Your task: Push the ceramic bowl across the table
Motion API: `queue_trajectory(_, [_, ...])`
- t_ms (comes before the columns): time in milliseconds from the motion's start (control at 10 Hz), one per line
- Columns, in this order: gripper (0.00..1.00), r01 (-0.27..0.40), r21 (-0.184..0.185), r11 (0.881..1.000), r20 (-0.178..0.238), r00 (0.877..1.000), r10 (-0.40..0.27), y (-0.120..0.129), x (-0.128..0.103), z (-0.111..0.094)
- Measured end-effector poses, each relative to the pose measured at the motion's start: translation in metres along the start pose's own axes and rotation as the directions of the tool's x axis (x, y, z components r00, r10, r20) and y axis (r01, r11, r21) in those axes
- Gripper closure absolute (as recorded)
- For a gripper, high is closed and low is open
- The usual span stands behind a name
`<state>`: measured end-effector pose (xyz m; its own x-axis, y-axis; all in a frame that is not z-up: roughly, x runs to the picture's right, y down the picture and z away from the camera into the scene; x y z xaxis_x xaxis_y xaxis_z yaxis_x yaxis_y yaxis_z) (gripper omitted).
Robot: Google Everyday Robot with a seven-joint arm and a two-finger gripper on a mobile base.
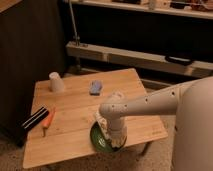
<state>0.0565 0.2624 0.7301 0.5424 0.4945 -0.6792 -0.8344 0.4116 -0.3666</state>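
Note:
The green ceramic bowl (100, 138) sits at the front edge of the light wooden table (75, 102), right of its middle. My gripper (117, 136) points down into the bowl's right side and covers much of it. A pale carton (101, 121) lies at the bowl's back rim, against the gripper. The white arm (150, 102) reaches in from the right.
An upside-down white cup (56, 81) stands at the table's back left. A blue object (95, 87) lies near the back middle. An orange tool (47, 120) and a black bar (35, 119) lie at the left edge. A dark cabinet (30, 45) stands behind on the left.

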Motion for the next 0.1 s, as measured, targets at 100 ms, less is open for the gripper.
queue_trajectory(100, [0.96,0.014,0.003,1.0,0.024,1.0,-0.014,0.0017,-0.0008,-0.0072])
